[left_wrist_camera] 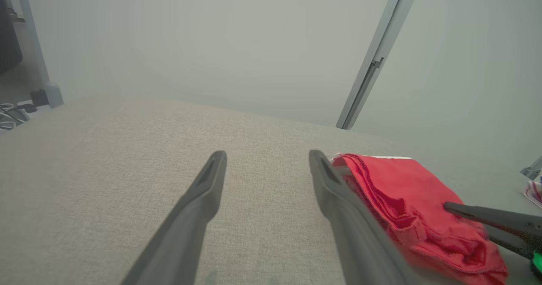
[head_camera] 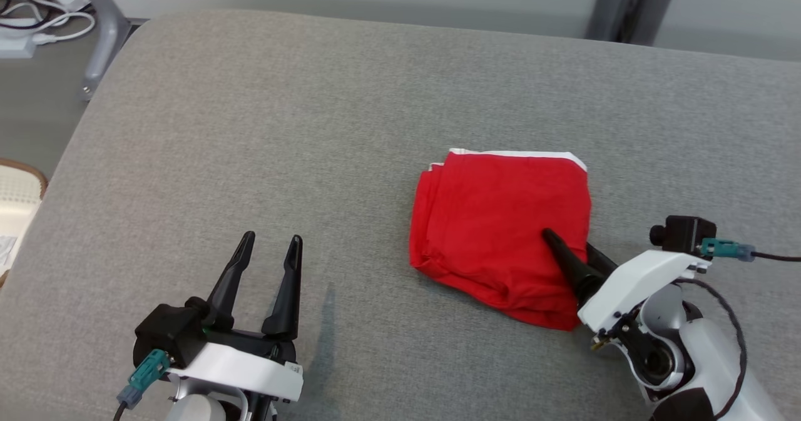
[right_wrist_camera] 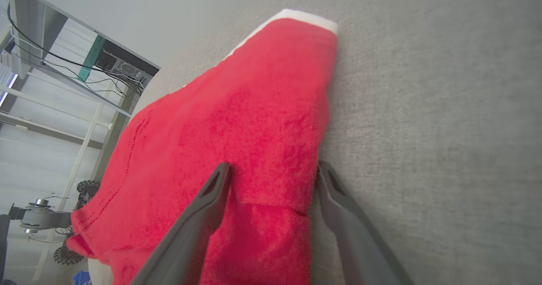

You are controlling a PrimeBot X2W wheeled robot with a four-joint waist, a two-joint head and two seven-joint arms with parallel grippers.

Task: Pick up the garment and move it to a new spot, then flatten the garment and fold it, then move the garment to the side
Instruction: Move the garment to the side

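Observation:
The garment (head_camera: 500,221) is red with a white band along its far edge. It lies folded into a rough square on the grey cushioned surface (head_camera: 250,127), right of centre. My right gripper (head_camera: 566,241) is open and straddles the garment's near right edge: one finger lies on top of the cloth, the other along its side. In the right wrist view the garment (right_wrist_camera: 237,120) runs between the spread fingers of the right gripper (right_wrist_camera: 274,165). My left gripper (head_camera: 273,238) is open and holds nothing, low over bare cushion left of the garment (left_wrist_camera: 406,192). The left gripper (left_wrist_camera: 266,154) also appears in its own wrist view.
The surface's left edge drops to the floor, where a grey table leg (head_camera: 103,27), white cables (head_camera: 37,27) and a wicker basket (head_camera: 15,189) stand. A grey post (head_camera: 632,2) rises behind the far edge. Bare cushion stretches to the left of and beyond the garment.

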